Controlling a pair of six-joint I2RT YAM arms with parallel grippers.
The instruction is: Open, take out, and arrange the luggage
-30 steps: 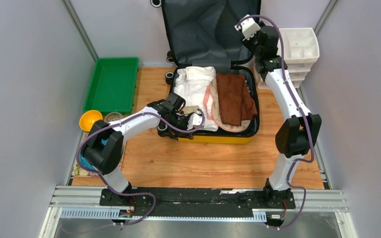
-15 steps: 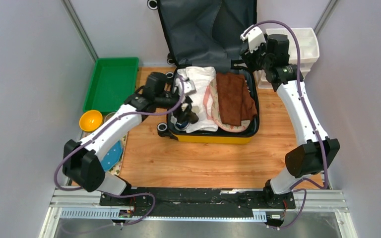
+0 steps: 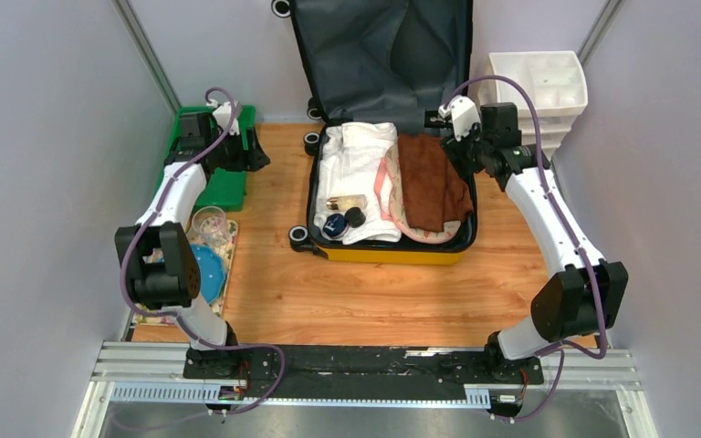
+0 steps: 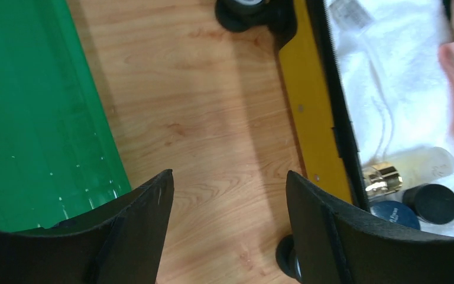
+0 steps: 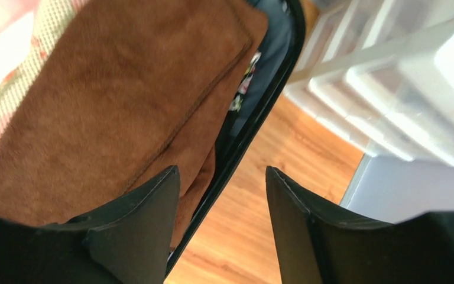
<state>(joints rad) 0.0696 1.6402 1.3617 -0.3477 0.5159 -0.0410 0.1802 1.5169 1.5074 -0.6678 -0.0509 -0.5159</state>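
The luggage [image 3: 392,254] lies open on the wooden table, a yellow suitcase with its grey-lined lid [image 3: 374,55] standing against the back wall. Inside the base are a white towel [image 3: 356,155], a brown towel [image 3: 431,178], a gold-capped bottle [image 3: 347,202] and two dark round jars [image 3: 333,225]. My left gripper [image 3: 257,151] hangs open and empty left of the suitcase, at the green tray's right edge. In the left wrist view, the left gripper [image 4: 227,177] has bare wood between its fingers. My right gripper [image 3: 434,119] is open and empty over the base's rear right rim [image 5: 254,118], next to the brown towel [image 5: 112,94].
A green tray [image 3: 224,190] sits at the left rear, seen close in the left wrist view [image 4: 29,118]. A white drawer unit [image 3: 548,87] stands right of the suitcase. A clear cup [image 3: 208,221] and a blue plate [image 3: 208,274] lie at the left edge.
My left gripper has opened and swung left, from the suitcase's front left corner to the green tray. My right gripper has come down from the lid to the base's rear right rim.
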